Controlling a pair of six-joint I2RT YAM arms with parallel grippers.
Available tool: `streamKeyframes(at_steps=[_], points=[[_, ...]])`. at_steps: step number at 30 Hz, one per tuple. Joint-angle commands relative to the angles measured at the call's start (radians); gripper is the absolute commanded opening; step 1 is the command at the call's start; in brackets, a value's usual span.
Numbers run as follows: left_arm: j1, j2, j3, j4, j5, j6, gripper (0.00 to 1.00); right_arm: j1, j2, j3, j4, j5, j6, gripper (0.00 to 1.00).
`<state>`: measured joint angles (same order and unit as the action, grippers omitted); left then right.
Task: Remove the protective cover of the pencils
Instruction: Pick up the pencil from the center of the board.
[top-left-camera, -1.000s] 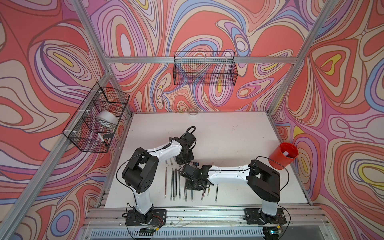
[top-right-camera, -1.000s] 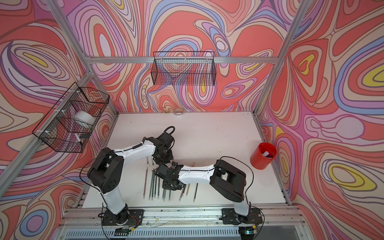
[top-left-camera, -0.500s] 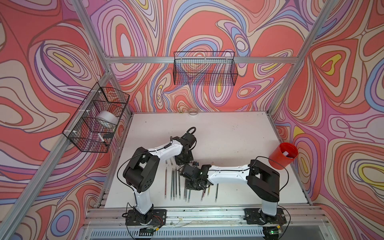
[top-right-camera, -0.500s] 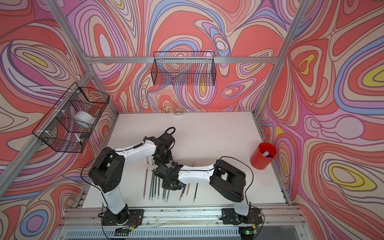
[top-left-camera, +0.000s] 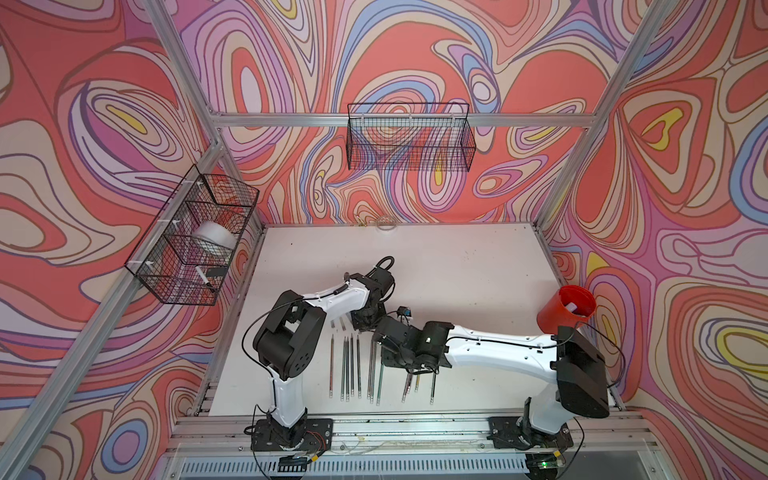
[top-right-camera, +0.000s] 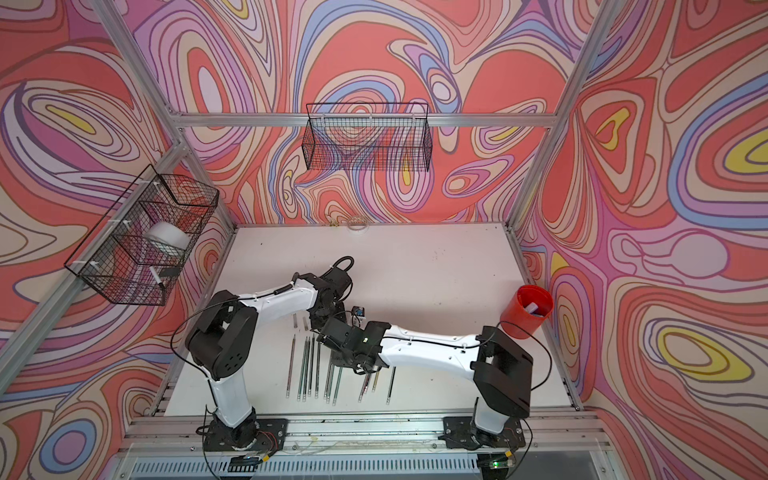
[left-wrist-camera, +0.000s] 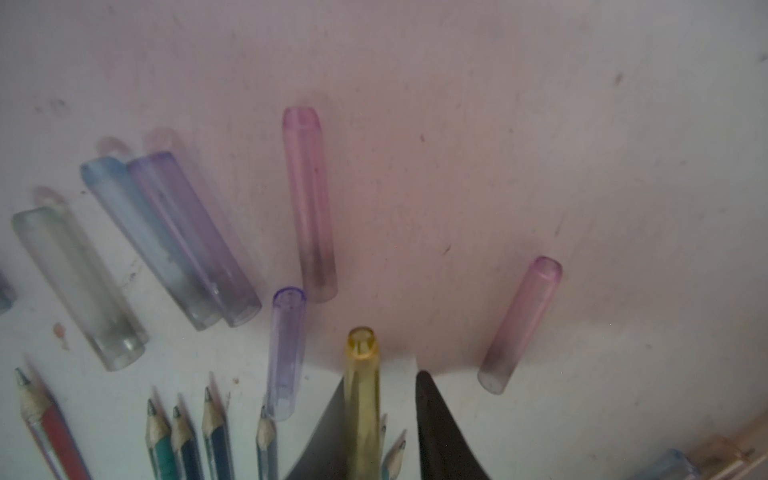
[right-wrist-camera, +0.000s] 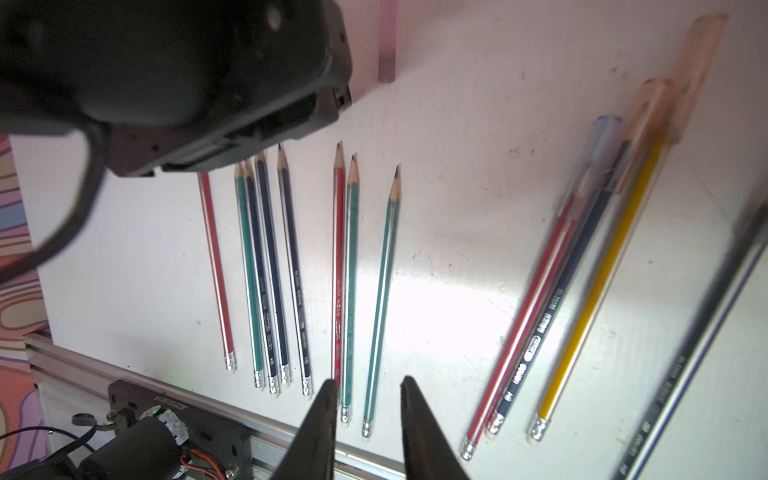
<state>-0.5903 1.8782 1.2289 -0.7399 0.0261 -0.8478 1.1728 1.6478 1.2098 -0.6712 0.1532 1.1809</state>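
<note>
While pencils (right-wrist-camera: 381, 299) lie sharpened, covers (left-wrist-camera: 309, 199) translucent, pastel, tubular.

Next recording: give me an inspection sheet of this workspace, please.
Surface: white tabletop, scuffed and stained.
Job's things: eight bare sharpened pencils in a row; at least three pencils still capped; loose translucent plastic caps beyond the tips.
Clutter: red plastic cup at the table's right edge.
Tools: left tool open around a yellow translucent cap; right tool open, empty.
Cables: black cable loops on both arms, clear of pencils.
Surroundings: two black wire baskets on swirl-patterned walls.
</note>
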Motion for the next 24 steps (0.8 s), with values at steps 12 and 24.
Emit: streamKeyframes(at_steps=[12,24], points=[[-0.005,0.012,-0.007,0.058,0.086,0.003,0.45,-0.04,-0.053,-0.163,0.241,0.007,0.004,0.26],[0.013,-0.036,-0.039,0.112,0.154,-0.022,0.59,-0.098,0.008,-0.135,0.501,0.051,-0.029,0.27]])
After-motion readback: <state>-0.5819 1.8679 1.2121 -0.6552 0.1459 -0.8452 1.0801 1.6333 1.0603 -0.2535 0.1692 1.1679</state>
